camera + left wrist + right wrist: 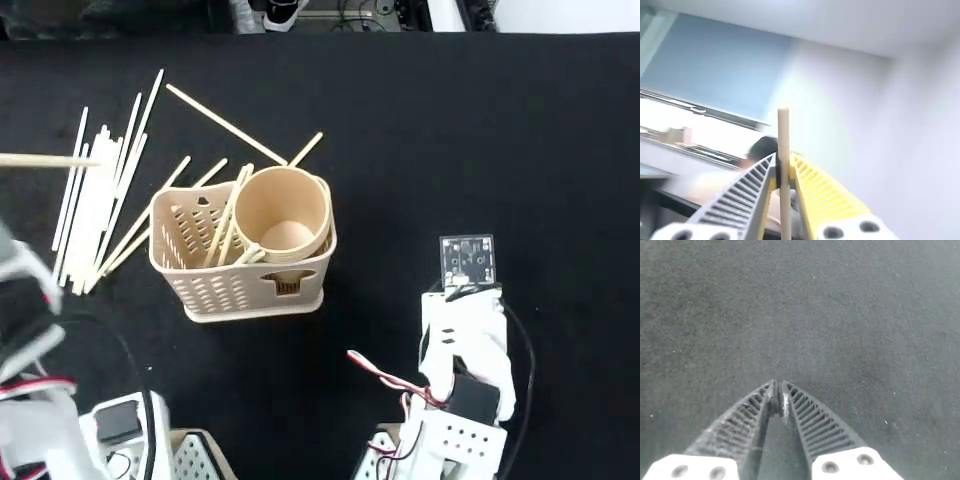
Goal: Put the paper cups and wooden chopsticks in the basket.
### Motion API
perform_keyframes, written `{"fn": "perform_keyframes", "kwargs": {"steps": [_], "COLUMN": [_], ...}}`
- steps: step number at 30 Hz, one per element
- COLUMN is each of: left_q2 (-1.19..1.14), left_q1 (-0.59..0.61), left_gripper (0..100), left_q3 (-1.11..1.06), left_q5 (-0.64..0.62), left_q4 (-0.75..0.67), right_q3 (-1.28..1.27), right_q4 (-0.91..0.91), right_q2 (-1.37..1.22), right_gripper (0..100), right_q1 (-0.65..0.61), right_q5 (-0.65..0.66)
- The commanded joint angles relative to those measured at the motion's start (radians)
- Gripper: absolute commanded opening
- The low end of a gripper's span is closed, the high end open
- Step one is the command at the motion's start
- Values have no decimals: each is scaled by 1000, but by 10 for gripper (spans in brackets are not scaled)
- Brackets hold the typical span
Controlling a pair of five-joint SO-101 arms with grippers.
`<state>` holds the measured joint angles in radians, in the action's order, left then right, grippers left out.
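Beige perforated plastic basket (240, 290) upright, mid-table. Tan paper cups (283, 212) nested, mouth up, in its right half in high view. Few pale wooden chopsticks (228, 222) slant in the left half. Loose chopstick bundle (95, 205) flat on table just left of basket, ends fanned out. Single chopstick (783, 145) clamped in left gripper (782, 161).

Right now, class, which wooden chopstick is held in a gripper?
The single chopstick clamped in the left gripper, sticking out past its tips; the other chopsticks lie loose on the table or lean inside the basket.
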<state>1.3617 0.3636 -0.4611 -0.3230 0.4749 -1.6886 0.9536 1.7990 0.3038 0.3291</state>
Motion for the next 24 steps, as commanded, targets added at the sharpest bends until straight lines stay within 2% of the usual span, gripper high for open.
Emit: {"fn": "perform_keyframes", "kwargs": {"steps": [1,4,17,19,22,24], "left_q2": [0,-23,-44,-51,-52,-55], "left_q1": [-311,-351,-355,-355,-369,-392], "left_gripper": [28,29,31,74,253,270], "left_q3": [4,-64,-326,-335,-305,-242], "left_q5": [120,130,133,133,167,195], "left_q4": [60,94,130,176,298,371], "right_q3": [2,2,2,2,2,2], "right_q4": [5,5,5,5,5,5], "right_q2": [41,41,41,41,41,41], "right_gripper": [14,14,14,14,14,14], "right_q1": [-12,-12,-12,-12,-12,-12], "right_q5": [8,8,8,8,8,8]}}
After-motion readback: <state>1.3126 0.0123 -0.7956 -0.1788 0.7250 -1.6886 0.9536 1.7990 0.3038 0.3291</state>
